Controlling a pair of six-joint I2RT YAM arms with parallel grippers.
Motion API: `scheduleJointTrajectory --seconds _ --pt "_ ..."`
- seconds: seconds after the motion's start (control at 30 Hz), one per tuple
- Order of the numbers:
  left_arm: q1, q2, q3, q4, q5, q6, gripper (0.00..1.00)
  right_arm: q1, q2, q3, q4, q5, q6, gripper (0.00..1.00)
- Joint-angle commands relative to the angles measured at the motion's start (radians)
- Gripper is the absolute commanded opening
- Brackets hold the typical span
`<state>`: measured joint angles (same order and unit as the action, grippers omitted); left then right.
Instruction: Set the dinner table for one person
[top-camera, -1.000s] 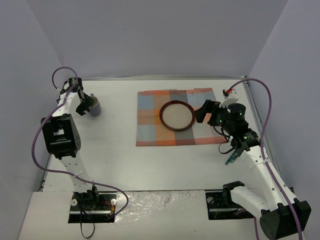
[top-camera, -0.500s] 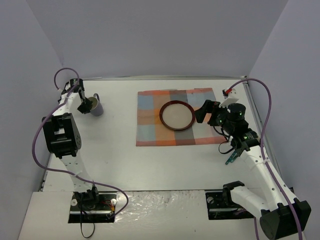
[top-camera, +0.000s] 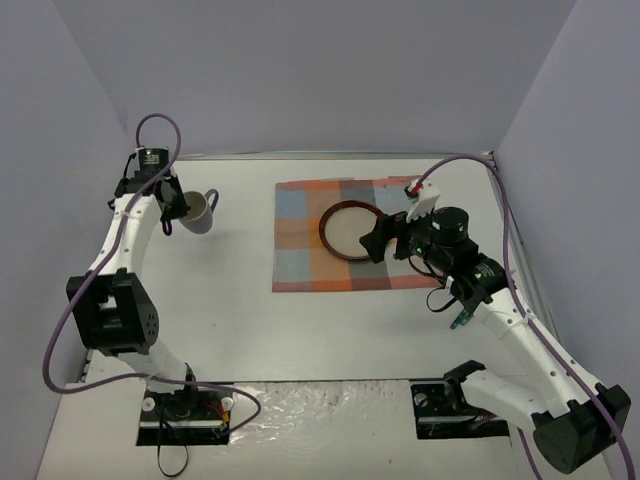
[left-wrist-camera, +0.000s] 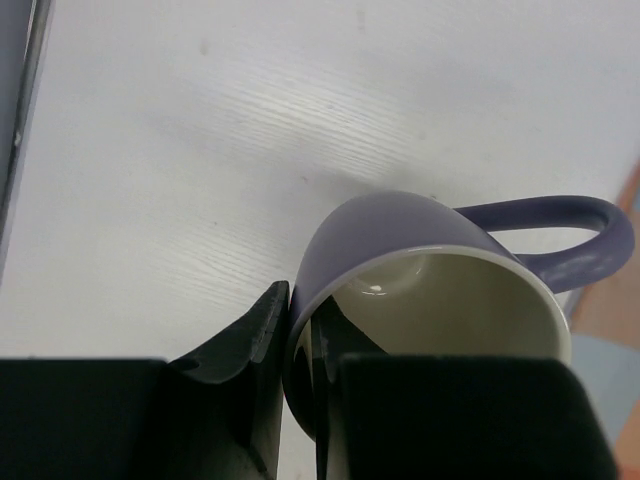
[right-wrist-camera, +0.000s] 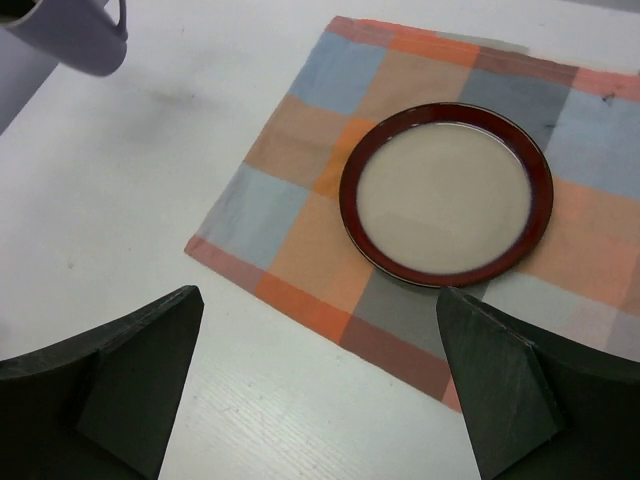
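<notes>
Two hands: we see the left hand (left-wrist-camera: 295, 335) gripping the mug (left-wrist-camera: 400, 235) rim, the right hand (right-wrist-camera: 318, 335) wide, holding nothing.

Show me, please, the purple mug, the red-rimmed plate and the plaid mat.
purple mug (left-wrist-camera: 395, 225), left wrist view, outer wall
red-rimmed plate (right-wrist-camera: 445, 195), right wrist view, pale centre
plaid mat (right-wrist-camera: 300, 240), right wrist view, bare orange patch

The left arm (top-camera: 125, 228) and right arm (top-camera: 520, 335) are showing white links, black joint housings and looping purple cables (top-camera: 46, 362) (black base mounts too).
</notes>
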<state>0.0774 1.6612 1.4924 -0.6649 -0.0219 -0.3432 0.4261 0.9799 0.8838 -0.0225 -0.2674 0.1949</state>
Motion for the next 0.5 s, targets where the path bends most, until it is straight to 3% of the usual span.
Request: scheduleJointTrajectory --seconds 0.0,0.27,0.47 --pt "-0.148 -0.196 -0.003 -0.005 0.099 0.265 0.00 0.116 0.047 0.096 0.046 -0.035 -0.196 1.00" --pt "-0.430 -0.291 -0.005 -0.137 0.086 0.436 0.00 0.291 0.202 0.273 -0.103 -0.041 -0.423 1.00" --pt "-0.557 -0.318 0.023 -0.194 0.089 0.451 0.00 0.409 0.304 0.341 -0.114 -0.032 -0.515 0.96"
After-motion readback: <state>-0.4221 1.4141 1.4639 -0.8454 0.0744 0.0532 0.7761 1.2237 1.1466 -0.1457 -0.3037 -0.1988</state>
